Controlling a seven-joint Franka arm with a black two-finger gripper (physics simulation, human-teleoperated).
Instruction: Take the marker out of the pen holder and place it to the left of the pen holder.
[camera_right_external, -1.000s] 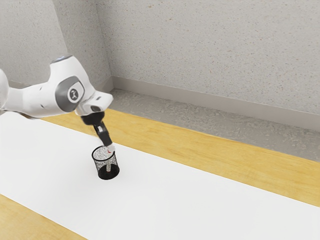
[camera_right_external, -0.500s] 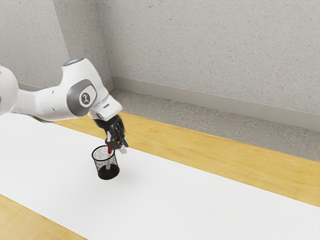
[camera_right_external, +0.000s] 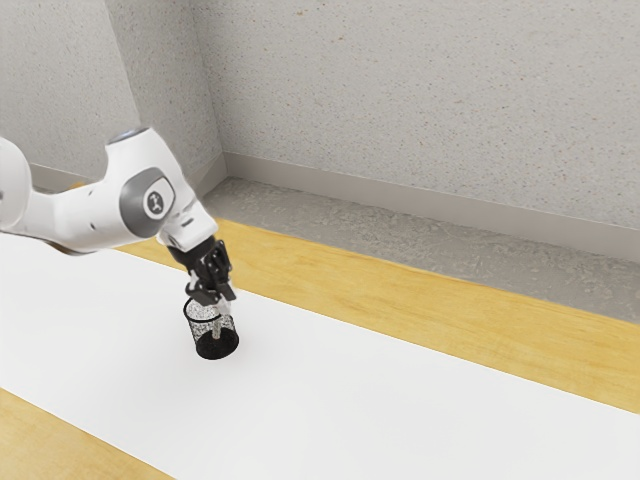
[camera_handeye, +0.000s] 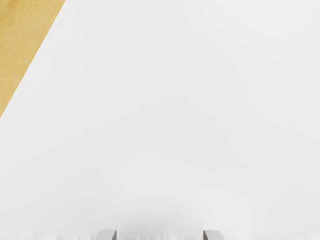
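Observation:
My gripper (camera_right_external: 222, 302) is over the top of the black mesh pen holder (camera_right_external: 217, 346), at the rim on the exterior view's right. The pen holder stands upright on the white table surface. Through its mesh the lower part of the marker (camera_right_external: 217, 329) shows, standing inside; its red upper part is hidden behind my hand. In the wrist view my gripper (camera_handeye: 160, 235) has its two fingertips wide apart at the lower edge, so it is open.
A long white surface (camera_right_external: 400, 400) covers the middle of the table, with yellow wooden strips (camera_right_external: 450, 310) along both sides. Beyond the far wooden strip lie a grey floor and a speckled wall.
Over the last half second my hand has swung back toward the exterior view's left and turned, now covering the marker's red end. Before that it had moved right, exposing that end.

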